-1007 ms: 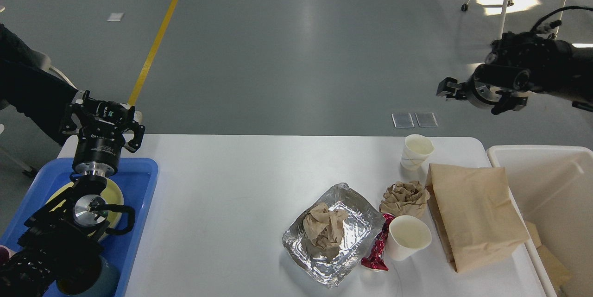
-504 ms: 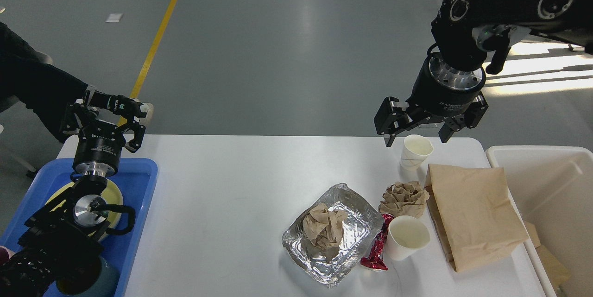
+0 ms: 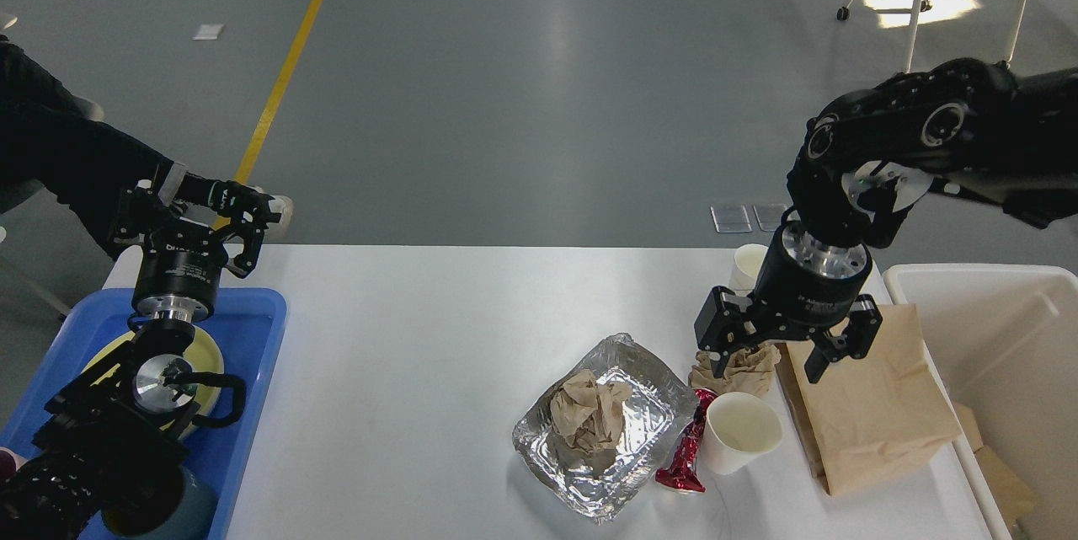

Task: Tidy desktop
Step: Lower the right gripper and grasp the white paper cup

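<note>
The white desktop (image 3: 404, 338) holds a foil tray (image 3: 648, 430) with crumpled brown paper (image 3: 589, 418) in it. Beside the tray lie a red wrapper (image 3: 686, 456), a white paper cup (image 3: 743, 432), a crumpled paper ball (image 3: 741, 370) and a flat brown paper bag (image 3: 876, 414). A second cup (image 3: 745, 264) shows partly behind my right arm. My right gripper (image 3: 768, 361) points down, open, over the paper ball and the bag's left edge. My left gripper (image 3: 187, 228) is open and holds nothing, above the far end of the blue tray (image 3: 257, 329).
The blue tray at the left holds a yellow plate (image 3: 209, 350) and a teal mug (image 3: 177, 515). A cream bin (image 3: 994, 329) stands off the table's right edge with cardboard inside. A person's leg and shoe (image 3: 274, 207) are behind the left gripper.
My right arm has swung in from the far right and come down over the paper ball and bag. The left arm has stayed still. The shoe behind it has shifted slightly right.
</note>
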